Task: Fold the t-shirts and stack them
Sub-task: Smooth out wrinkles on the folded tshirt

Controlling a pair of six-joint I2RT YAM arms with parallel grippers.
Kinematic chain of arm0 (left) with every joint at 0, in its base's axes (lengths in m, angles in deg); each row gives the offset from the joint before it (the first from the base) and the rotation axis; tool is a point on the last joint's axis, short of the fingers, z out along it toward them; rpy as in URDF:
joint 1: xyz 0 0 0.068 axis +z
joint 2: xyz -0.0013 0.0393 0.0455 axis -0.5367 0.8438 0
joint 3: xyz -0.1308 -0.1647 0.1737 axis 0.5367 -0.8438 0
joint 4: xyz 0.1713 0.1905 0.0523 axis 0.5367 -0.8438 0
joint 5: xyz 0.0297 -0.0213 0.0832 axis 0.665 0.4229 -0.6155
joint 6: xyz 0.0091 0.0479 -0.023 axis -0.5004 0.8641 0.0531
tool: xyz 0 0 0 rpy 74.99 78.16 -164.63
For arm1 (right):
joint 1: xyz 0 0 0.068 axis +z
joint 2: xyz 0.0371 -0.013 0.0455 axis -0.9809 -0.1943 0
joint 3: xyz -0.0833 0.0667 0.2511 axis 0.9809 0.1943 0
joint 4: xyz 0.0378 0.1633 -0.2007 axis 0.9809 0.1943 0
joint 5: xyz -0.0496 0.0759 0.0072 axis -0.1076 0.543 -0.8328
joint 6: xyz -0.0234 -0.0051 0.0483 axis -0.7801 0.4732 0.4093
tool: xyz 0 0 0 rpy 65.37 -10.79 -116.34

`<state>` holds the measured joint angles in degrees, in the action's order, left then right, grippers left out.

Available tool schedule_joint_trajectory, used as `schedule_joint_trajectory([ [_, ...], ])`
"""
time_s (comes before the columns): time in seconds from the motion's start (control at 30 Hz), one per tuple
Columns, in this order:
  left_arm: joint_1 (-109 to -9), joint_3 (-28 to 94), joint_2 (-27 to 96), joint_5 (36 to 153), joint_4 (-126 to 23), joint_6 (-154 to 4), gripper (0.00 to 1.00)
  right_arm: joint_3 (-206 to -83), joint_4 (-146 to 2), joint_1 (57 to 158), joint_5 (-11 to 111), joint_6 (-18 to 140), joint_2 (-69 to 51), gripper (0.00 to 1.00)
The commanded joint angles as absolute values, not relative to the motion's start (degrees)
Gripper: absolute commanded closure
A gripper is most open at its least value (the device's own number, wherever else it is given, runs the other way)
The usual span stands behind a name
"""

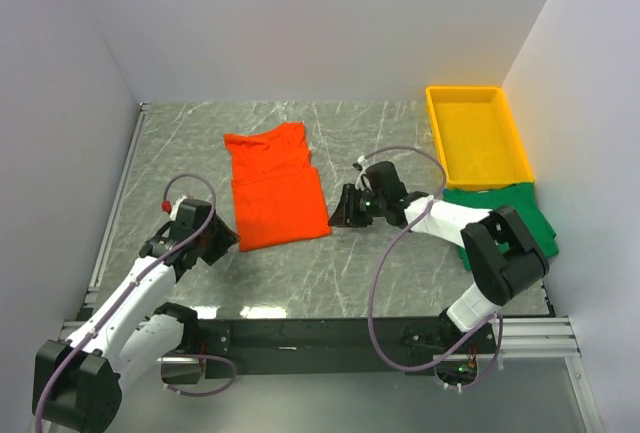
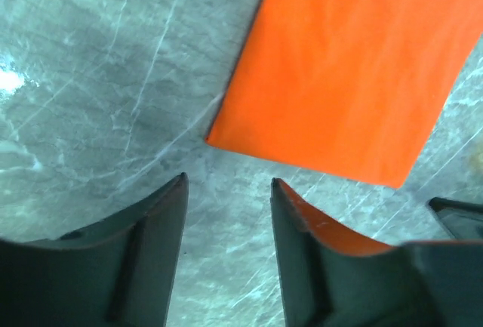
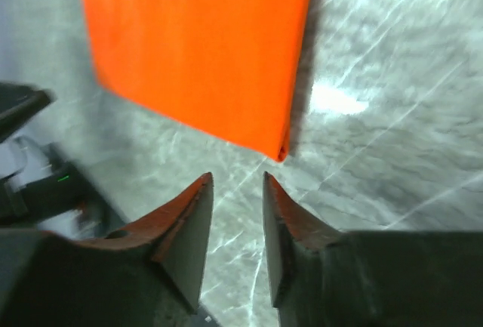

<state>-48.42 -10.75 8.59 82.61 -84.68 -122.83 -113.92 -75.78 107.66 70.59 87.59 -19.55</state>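
Here's the orange-red shirt [image 1: 275,191], soft cloth folded into a rough rectangle. Its near half is smooth and flat, and its far end is creased, with a short sleeve poking out at one side. It lies on the grey, white-veined, marble-patterned surface [image 1: 380,263], which has a glossy sheen and catches the light.

The left jaws sit low, just off the shirt's near-left corner. In the left wrist view that crisp folded corner [image 2: 219,140] points at the gap between the two dark fingers, close ahead but apart from them. The left jaws are parted, with bare marble showing between them and nothing gripped. One finger's outer side glows with an orange reflection.

Across the way, the right jaws sit just beside the near-right corner. In the right wrist view the folded corner [image 3: 281,149] hangs just ahead of the tips and a touch to one side, not touching. The right jaws are released too, with a narrow gap and only marble between them.

The dark green shirt [image 1: 510,215] lies well behind the right jaws, back along that arm and partly hidden under it. It is folded into a rough rectangle and butts against the near end of the rigid yellow plastic tray [image 1: 437,133], whose walls are upright and smooth.
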Motion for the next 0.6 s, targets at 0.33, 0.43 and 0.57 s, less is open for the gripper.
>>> schedule_joint_trajectory([
  [0.33,-53.28,-2.62,19.23,76.21,-83.7,-119.91,0.46,-130.37,-59.22,120.1,50.15,78.05,-25.02,0.59],
  [0.43,-55.57,0.64,22.74,74.89,-81.07,-118.85,0.51,-135.3,-58.24,121.6,49.0,76.82,-27.75,0.6],
  [0.57,-57.59,2.84,28.89,73.48,-77.02,-117.27,0.53,-140.41,-57.53,121.86,47.95,76.02,-34.07,0.61],
])
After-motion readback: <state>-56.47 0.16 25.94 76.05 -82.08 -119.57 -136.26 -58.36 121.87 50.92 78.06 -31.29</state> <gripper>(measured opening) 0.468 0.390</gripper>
